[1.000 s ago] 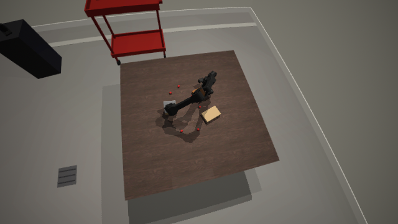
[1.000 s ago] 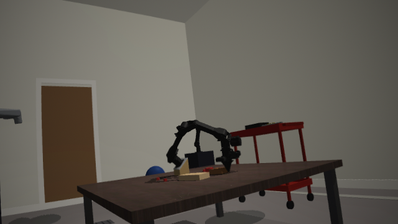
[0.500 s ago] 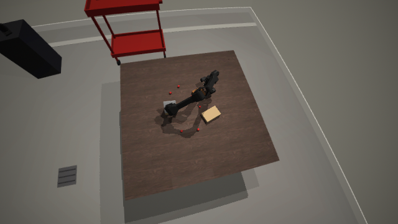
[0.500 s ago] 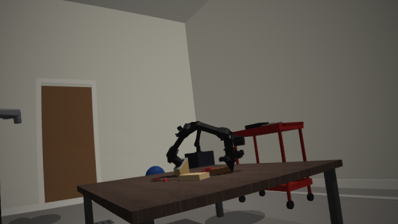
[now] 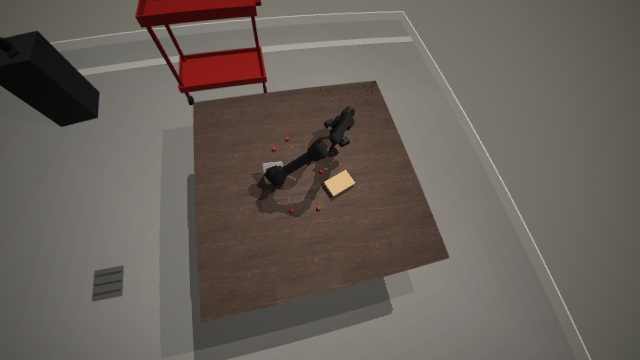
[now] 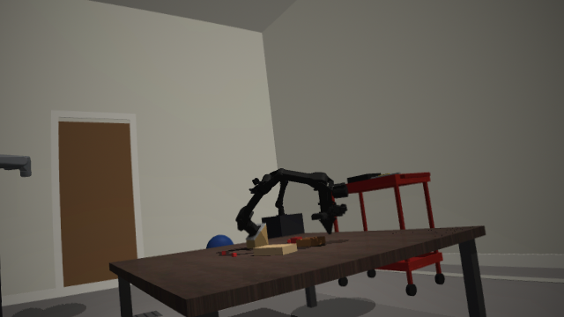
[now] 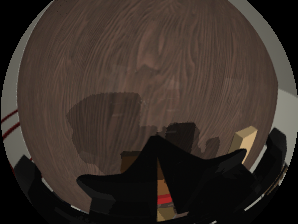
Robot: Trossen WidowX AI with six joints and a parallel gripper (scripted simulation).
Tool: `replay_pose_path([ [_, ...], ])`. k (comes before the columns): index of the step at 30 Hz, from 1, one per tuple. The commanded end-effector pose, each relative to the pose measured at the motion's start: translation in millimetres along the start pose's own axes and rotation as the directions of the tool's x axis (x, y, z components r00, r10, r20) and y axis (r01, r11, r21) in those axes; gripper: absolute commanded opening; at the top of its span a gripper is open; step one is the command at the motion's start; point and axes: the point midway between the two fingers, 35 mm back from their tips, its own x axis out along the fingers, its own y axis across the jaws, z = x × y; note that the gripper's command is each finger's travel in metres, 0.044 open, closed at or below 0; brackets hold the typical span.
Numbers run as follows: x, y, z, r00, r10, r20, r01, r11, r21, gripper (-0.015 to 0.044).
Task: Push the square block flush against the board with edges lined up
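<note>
A low orange-brown block and a red piece lie beyond the tan block, close together; I cannot tell which is the square block and which the board. Parts of the orange-brown block and the red piece show around my fingers in the wrist view. The arm hides most of them in the top view, and whether their sides touch or their edges are even is unclear. My gripper is shut and empty, pointing down above the table, just right of the orange-brown block in the exterior view.
A tan rectangular block lies near the orange-brown block. Small red cubes are scattered around the arm on the wooden table. A red cart stands past the table.
</note>
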Motion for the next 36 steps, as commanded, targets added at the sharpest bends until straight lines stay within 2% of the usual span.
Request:
replay_pose_path([
  [1,-17.7,0.1,0.2,1.000,0.004,0.006,-0.004,1.000,0.006,0.0000],
  [5,-17.5,-11.1,4.2,1.000,0.003,0.022,-0.003,1.000,0.000,0.0000],
  [12,-20.9,-119.2,7.0,1.000,0.010,0.021,-0.010,1.000,-0.004,0.0000],
  [20,-17.2,-237.5,-20.6,1.000,-0.007,0.003,0.007,1.000,-0.002,0.0000],
  [28,-14.6,-243.8,-22.9,1.000,-0.008,0.002,0.008,1.000,-0.003,0.0000],
  [33,35.8,-244.8,-22.9,1.000,-0.011,0.001,0.011,1.000,-0.002,0.0000],
  [36,38.0,-244.8,-23.1,1.000,-0.011,0.001,0.011,1.000,-0.002,0.0000],
])
